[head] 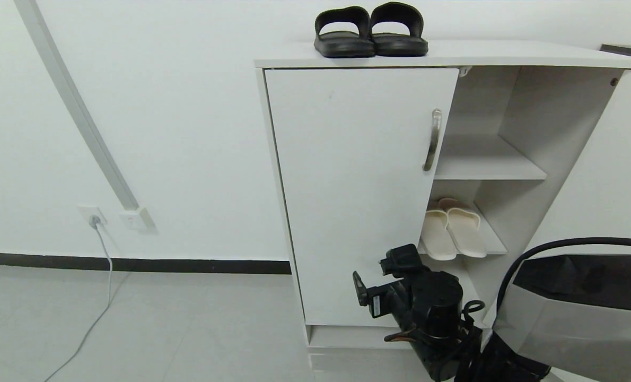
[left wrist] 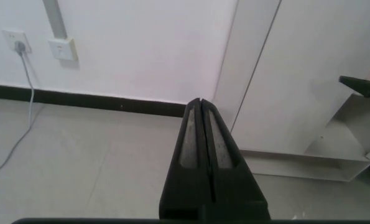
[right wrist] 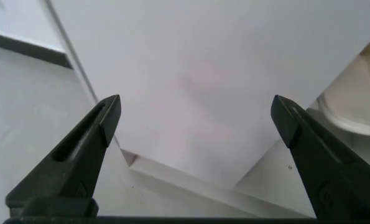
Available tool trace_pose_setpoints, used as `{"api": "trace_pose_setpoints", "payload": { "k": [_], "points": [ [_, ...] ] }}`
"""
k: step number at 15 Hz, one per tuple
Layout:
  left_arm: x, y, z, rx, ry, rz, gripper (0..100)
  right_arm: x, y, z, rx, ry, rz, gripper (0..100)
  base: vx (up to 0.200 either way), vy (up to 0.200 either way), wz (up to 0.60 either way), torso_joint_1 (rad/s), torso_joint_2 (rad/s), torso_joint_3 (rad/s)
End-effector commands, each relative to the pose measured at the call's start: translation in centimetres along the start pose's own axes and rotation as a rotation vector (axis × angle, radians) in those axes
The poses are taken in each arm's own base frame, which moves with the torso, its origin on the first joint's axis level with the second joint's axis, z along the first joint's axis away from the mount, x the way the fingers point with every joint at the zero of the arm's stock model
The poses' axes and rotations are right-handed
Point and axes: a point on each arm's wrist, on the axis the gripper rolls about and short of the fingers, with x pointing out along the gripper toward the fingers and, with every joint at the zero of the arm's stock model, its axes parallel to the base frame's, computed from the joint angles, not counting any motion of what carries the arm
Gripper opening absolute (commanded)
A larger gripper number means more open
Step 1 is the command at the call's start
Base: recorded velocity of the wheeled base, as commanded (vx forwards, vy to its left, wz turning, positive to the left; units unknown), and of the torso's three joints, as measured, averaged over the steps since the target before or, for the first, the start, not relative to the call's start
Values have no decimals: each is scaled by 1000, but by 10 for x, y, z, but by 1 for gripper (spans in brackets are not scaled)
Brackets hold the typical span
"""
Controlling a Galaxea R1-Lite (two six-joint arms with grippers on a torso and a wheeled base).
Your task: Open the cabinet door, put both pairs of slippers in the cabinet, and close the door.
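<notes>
The black slippers (head: 371, 33) were seen atop the cabinet (head: 506, 53), the white slippers (head: 453, 233) on its lower shelf; the right gripper (head: 375, 273) was spread open before its door (head: 347, 185), the left gripper (left wrist: 200, 111) pressed closed

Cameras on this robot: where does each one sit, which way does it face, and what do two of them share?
Head view: on the head, looking forward and down at the cabinet, black slippers on top; the right gripper shows low before the door.
Left wrist view: on the left wrist, facing floor, wall and door past the shut left gripper.
Right wrist view: on the right wrist, facing the door closely between open fingers.
Shared: head and right wrist views both catch the white slippers inside.
</notes>
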Motion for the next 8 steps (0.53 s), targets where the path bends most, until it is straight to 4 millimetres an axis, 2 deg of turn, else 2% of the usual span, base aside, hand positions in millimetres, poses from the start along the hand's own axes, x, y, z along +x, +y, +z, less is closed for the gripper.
{"api": "trace_pose_setpoints", "payload": {
  "k": [1, 8],
  "points": [
    [0, 0, 0, -1, -1, 0, 0, -1, -3, -2, -6, 9, 3, 100, 0, 0, 0, 0, 0, 0],
    [0, 0, 0, 1, 2, 3, 0, -3, -3, -3, -9, 1, 31, 100, 0, 0, 0, 0, 0, 0]
  ]
}}
